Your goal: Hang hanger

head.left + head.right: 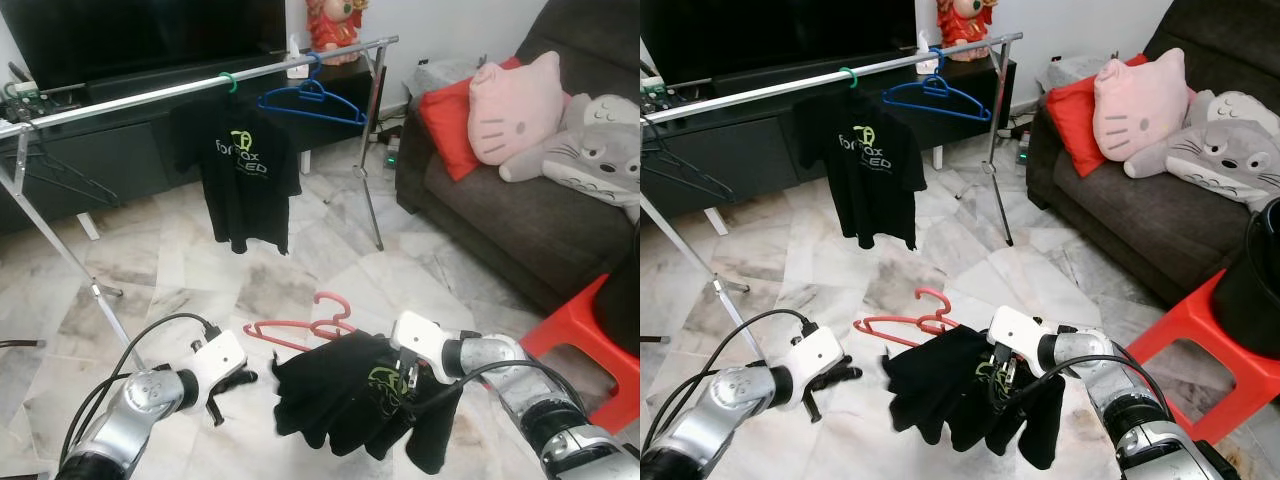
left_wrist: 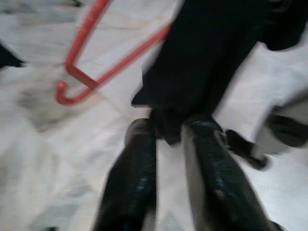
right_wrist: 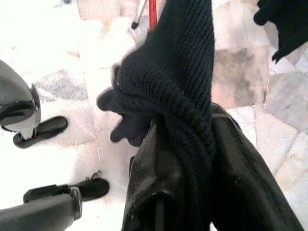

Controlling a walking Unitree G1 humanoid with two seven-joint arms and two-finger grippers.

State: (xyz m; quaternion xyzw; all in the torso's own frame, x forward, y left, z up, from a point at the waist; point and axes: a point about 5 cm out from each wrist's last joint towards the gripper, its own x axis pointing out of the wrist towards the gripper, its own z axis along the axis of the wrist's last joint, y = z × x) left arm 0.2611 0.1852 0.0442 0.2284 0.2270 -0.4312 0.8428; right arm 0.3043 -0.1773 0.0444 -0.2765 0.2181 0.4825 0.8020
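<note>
Clearly your right gripper [image 1: 1002, 372] has its jaws clamped on limp, light black T-shirt [image 1: 340, 395] cloth; grip the stiff, slippery pink hanger [image 1: 300, 330] with your left. Left gripper [image 2: 168, 139] jaws stand narrowly apart, probably empty, just short of the hem.

A dark sofa [image 1: 520, 215] stood on the right. On it lay a red pillow [image 1: 450, 125], a pink cat pillow [image 1: 515, 105] and a grey soft toy [image 1: 590, 145]. A red stool [image 1: 585, 345] stood near the sofa. A black TV stand [image 1: 100, 150] stood at the back. The floor [image 1: 170, 270] was pale marble.
</note>
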